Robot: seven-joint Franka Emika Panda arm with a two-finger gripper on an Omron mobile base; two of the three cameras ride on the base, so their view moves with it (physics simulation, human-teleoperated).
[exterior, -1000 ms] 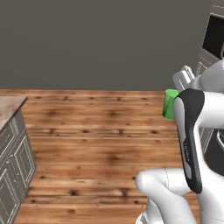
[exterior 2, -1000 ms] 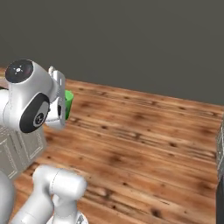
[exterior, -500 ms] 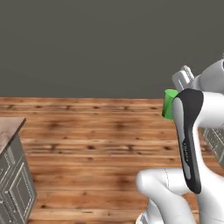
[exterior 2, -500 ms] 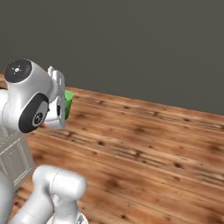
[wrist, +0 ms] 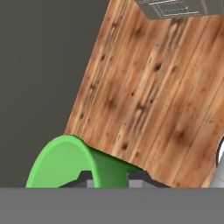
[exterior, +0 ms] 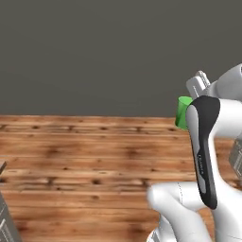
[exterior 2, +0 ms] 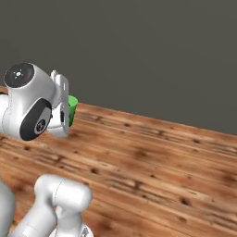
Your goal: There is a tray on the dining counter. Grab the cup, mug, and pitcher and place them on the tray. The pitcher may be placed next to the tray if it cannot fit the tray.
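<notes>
Clearly the small plain green tapered cup (wrist: 70, 164) is pinched at its wall by the 2 fingers (wrist: 89, 179), carried high over the wooden floor (exterior 2: 152, 157) beside the arm, apparently so it travels safely toward the tray.

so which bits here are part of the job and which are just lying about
Part of the job:
- green cup, gripped at its rim by the pincer

Just lying about:
- wooden floor
- grey wall
- cabinet drawers
</notes>
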